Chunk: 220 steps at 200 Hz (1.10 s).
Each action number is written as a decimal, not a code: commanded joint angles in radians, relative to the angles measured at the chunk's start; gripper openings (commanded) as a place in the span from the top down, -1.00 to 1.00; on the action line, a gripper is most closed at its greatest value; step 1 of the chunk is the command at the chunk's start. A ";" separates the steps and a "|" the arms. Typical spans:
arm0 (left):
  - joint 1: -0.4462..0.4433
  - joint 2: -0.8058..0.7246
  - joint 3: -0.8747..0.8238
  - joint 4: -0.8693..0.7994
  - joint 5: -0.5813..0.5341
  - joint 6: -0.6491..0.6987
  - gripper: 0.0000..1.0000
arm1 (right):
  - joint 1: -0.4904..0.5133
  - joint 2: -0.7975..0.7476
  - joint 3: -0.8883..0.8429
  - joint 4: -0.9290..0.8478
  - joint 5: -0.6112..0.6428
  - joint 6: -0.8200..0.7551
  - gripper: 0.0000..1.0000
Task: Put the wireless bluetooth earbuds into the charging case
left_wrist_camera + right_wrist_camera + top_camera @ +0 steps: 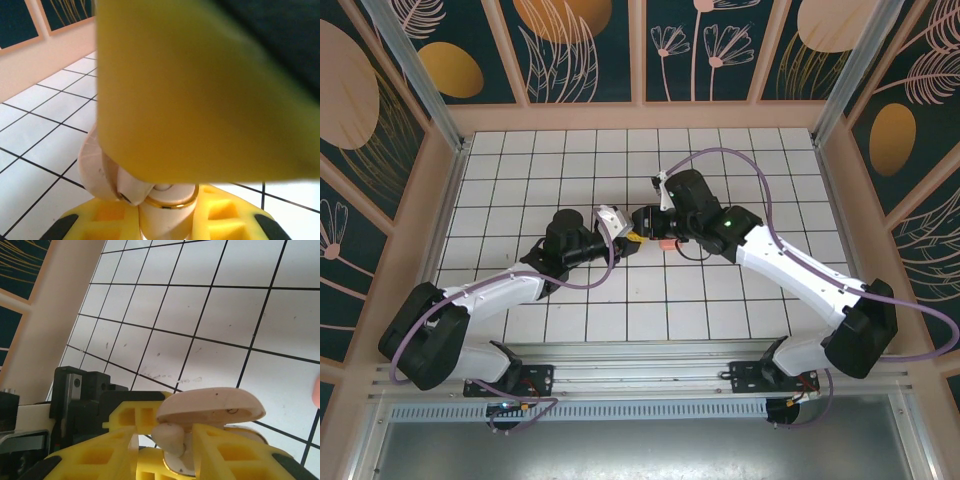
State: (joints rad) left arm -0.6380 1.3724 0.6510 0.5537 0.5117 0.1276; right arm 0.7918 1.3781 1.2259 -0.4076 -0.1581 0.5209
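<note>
My left gripper is shut on the pale-pink charging case, which has a gold rim, and its lid stands open to the left. In the right wrist view the lid hangs over one pale earbud standing in the case. My right gripper straddles that earbud, with a small gap on each side of it. One blurred yellow finger of the right gripper looms above the case. From above, both grippers meet at mid-table, left and right.
A small salmon-pink block lies on the white tiled floor just beside the right gripper. The left gripper's black body sits close on the left. Pale walls ring the tiles, with free tiles all round the arms.
</note>
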 commanded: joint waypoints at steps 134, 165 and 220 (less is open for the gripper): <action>-0.005 -0.034 -0.007 0.081 0.076 -0.022 0.78 | -0.008 -0.009 -0.025 -0.006 -0.078 -0.089 0.40; -0.005 -0.035 -0.005 0.080 0.074 -0.023 0.78 | -0.008 -0.029 -0.048 0.015 -0.101 -0.112 0.43; -0.005 -0.042 -0.004 0.080 0.075 -0.029 0.78 | -0.009 -0.033 -0.062 0.022 -0.119 -0.144 0.35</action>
State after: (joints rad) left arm -0.6380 1.3613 0.6403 0.5583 0.5617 0.1081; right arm 0.7776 1.3613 1.1919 -0.3885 -0.2298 0.4046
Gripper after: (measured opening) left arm 0.180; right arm 0.310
